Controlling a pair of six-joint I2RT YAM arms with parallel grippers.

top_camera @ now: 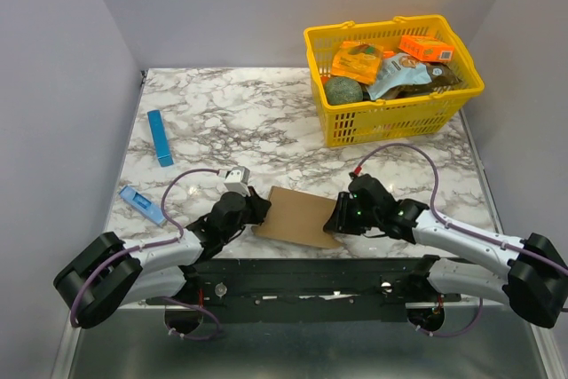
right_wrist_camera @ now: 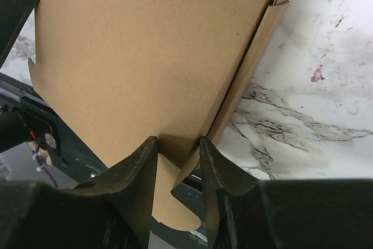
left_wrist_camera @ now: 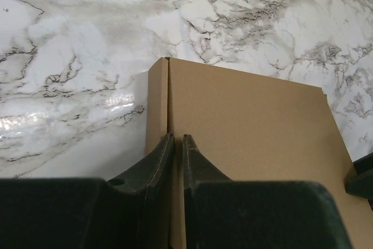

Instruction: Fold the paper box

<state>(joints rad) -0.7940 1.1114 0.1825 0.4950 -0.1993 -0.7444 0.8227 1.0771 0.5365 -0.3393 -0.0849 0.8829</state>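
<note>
— Well, where to look for the paper box (top_camera: 297, 217)?
— Down flat on the marble table (top_camera: 266, 122), at the near edge, right between the two arms. Well apart from the yellow basket (top_camera: 390, 122) in the far right corner.
— Held how?
— Pinched at the left end by the left gripper (left_wrist_camera: 176, 138), fingers nearly together, with cardboard showing in the thin slit between them. Probably meant as an anchor, to prevent sliding during a fold.
— And the other end?
— Straddled by the right gripper (right_wrist_camera: 178, 141), one finger over the top panel, one beside the loose side flap, with a gap between. Cannot tell whether pressing yet or merely set around the edge.
— Why there?
— Likely to lift or open that flap against the anchored side. Looks already carton-shaped, not collapsed.
</note>
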